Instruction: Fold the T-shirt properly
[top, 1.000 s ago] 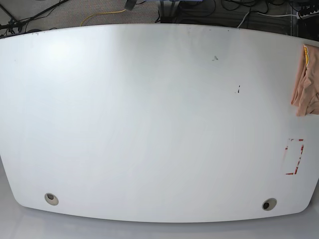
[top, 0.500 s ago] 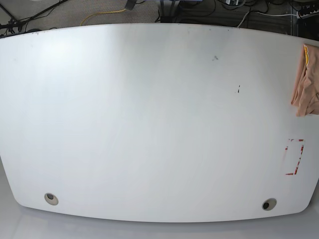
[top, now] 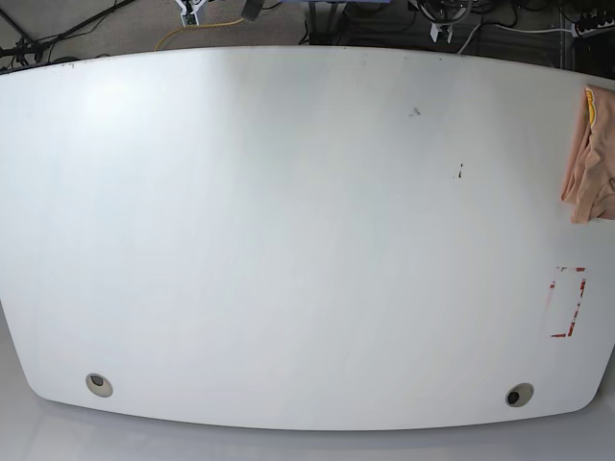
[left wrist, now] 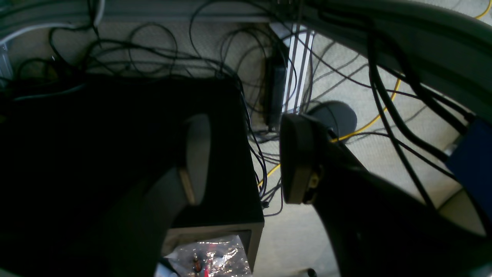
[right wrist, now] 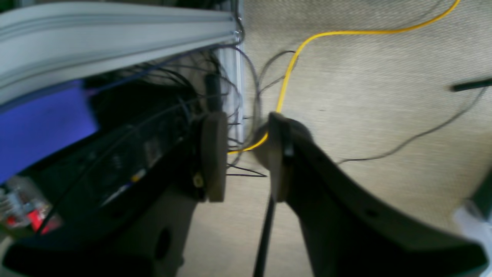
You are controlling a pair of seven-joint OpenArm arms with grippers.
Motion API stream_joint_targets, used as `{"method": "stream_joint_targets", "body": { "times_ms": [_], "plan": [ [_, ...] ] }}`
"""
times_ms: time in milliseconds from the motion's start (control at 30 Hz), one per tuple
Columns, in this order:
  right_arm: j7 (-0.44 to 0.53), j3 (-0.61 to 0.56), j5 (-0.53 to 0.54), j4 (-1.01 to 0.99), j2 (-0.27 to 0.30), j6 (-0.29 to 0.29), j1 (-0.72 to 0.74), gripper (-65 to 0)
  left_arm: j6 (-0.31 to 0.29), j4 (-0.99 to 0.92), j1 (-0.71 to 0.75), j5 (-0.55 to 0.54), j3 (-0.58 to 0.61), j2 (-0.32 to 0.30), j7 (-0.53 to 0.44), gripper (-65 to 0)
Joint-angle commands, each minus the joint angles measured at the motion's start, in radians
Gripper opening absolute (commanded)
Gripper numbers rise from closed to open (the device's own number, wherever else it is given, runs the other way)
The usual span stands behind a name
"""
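the t-shirt lies at the far right edge of the table in the base view, mostly cut off by the frame. what shows is a peach-pink bundle, bunched into soft vertical folds with a thin yellow line along its upper left edge. it looks gathered rather than laid flat, though too little of it is visible to say whether any neat fold has been made. judging from that, the folding appears to be either at its start or set aside; spreading, folding the sleeves in and doubling the body all seem left to do.

near it, a faded red-marked rectangle sits on the table surface, apart from the cloth.

neither arm is over the table. the left gripper hangs above the cabled floor with its jaws spread and nothing between them. the right gripper likewise stands parted, more narrowly, and empty, over carpet and a yellow cable.
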Motion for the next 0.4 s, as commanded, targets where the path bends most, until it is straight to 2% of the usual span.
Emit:
{"method": "stream_joint_targets", "body": {
  "times_ms": [0, 200, 367],
  "plan": [
    [0.007, 0.002, -0.018, -0.053, 0.008, -0.018, 0.023, -48.0, -0.003, -0.032, -0.010, 0.005, 0.003, 0.001, -0.001, -38.5],
    [0.006, 0.002, -0.022, -0.095, 0.007, -0.026, 0.066, -47.9, -0.002, -0.055, -0.038, 0.005, 0.003, 0.007, -0.001, -38.6],
    [0.004, 0.002, -0.023, -0.095, 0.005, -0.026, 0.067, -47.9, 0.054, -0.055, -0.038, 0.005, 0.015, 0.007, -0.001, -38.6]
  ]
}}
